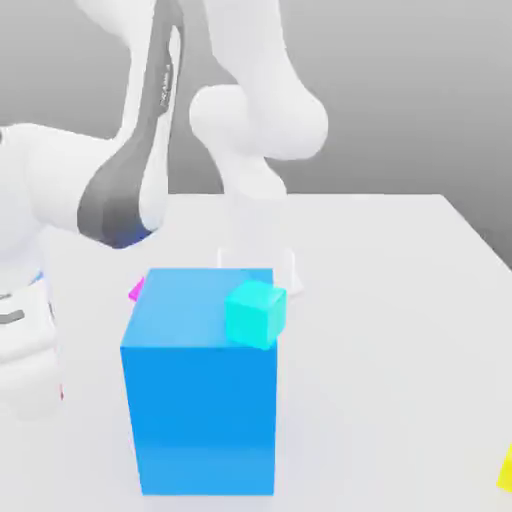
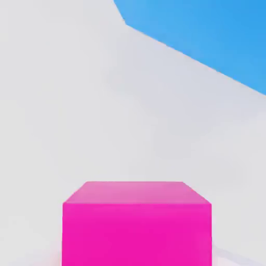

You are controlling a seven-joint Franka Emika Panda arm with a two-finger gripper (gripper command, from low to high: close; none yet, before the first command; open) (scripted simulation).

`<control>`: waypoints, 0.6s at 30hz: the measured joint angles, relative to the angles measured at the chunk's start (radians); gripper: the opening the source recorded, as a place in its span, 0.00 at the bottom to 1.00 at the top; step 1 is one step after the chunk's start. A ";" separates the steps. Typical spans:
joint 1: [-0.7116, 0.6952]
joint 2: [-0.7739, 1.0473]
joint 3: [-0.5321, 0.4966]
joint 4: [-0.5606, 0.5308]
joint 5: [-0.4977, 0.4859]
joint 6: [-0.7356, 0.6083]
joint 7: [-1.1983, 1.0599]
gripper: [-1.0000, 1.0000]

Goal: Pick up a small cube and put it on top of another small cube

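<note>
Gripper not fully shut; whether clamped on anything, cannot tell. Seen from the hand view: small cube, hot pink, square-on and very close under the hand, with white table beyond it and a slab of the big blue block past that. In the exterior view, just a pink sliver of the small cube left of centre, peeking out past the upper left corner of the big blue block, under the lowered dark forearm. Likely stacking target: cyan cube at the block's upper right corner, resting on it or just behind it, cannot tell which. Key relation: pink and cyan on opposite sides of the block, so probably a lift first, then across toward the exterior view's right, clearing the block's top edge. Yellow cube far off at lower right
</note>
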 joint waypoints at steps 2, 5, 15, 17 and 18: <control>0.019 -0.042 0.020 0.001 0.011 -0.032 -0.050 0.00; 0.056 -0.110 0.043 0.000 0.042 -0.077 -0.136 0.00; 0.218 -0.333 0.103 -0.029 0.178 -0.217 -0.457 0.00; 0.255 -0.385 0.108 -0.031 0.219 -0.244 -0.535 0.00; 0.273 -0.411 0.111 -0.032 0.241 -0.258 -0.574 0.00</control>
